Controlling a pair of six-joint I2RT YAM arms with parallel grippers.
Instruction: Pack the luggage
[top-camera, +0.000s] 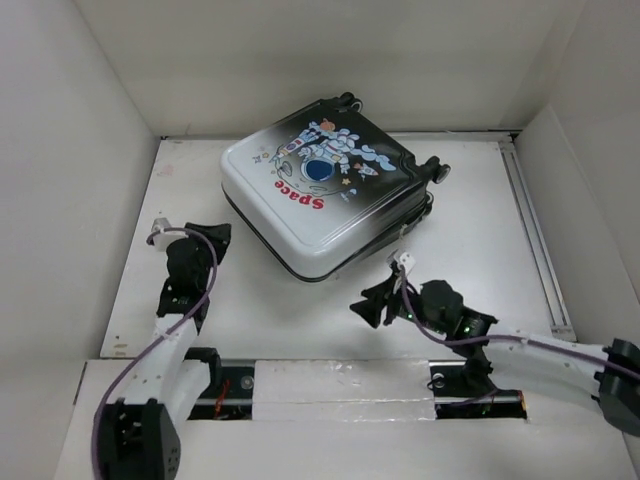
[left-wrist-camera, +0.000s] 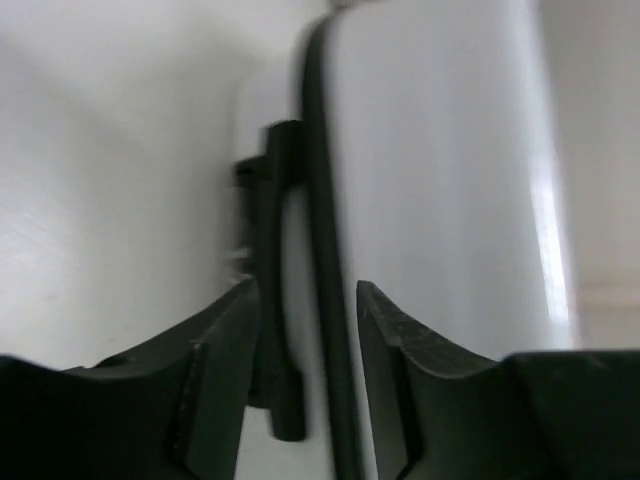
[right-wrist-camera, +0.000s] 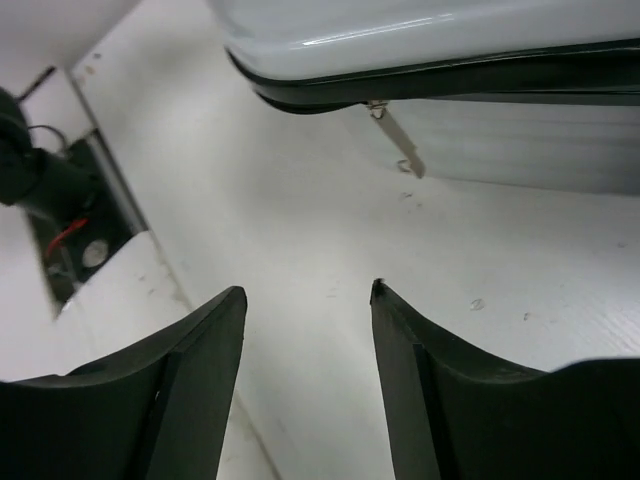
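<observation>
Next I'd centre the part-open right gripper (top-camera: 375, 293) on the zipper pull (right-wrist-camera: 395, 140); left gripper (top-camera: 213, 238), also open, should steady the luggage (top-camera: 320, 190)

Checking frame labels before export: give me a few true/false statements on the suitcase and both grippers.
1. The luggage lies closed, print side up. True.
2. The right gripper holds the zipper pull. False: it is open and empty, with the pull hanging apart from it.
3. The left gripper is open at the luggage's side. True.
4. The luggage stands upright on its wheels. False: it lies flat, wheels off the table.
</observation>
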